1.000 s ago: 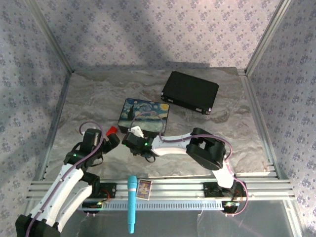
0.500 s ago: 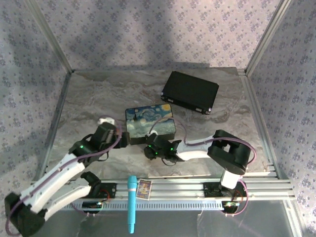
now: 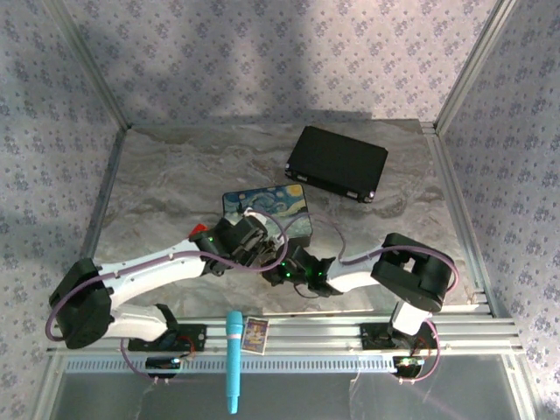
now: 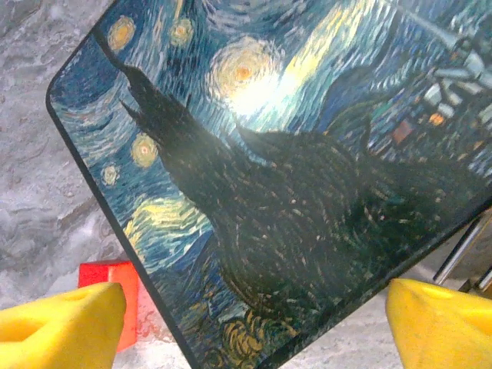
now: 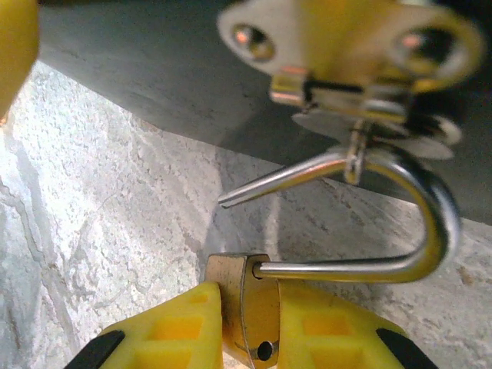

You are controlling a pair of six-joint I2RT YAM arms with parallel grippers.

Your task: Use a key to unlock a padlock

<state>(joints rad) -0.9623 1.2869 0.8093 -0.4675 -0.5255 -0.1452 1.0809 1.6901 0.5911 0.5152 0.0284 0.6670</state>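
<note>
Right gripper [image 5: 250, 332]: clamped on the padlock [image 5: 346, 270] body, shackle open.
Left gripper [image 4: 250, 323]: fingers apart over the painted box [image 4: 292, 154].

the padlock [image 5: 246, 304] sits before the box [image 3: 267, 203], the case [image 3: 337, 164] behind the box.

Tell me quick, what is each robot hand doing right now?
Left gripper: open, holding nothing, pointed at the painted box.
Right gripper: shut on the padlock.
</note>
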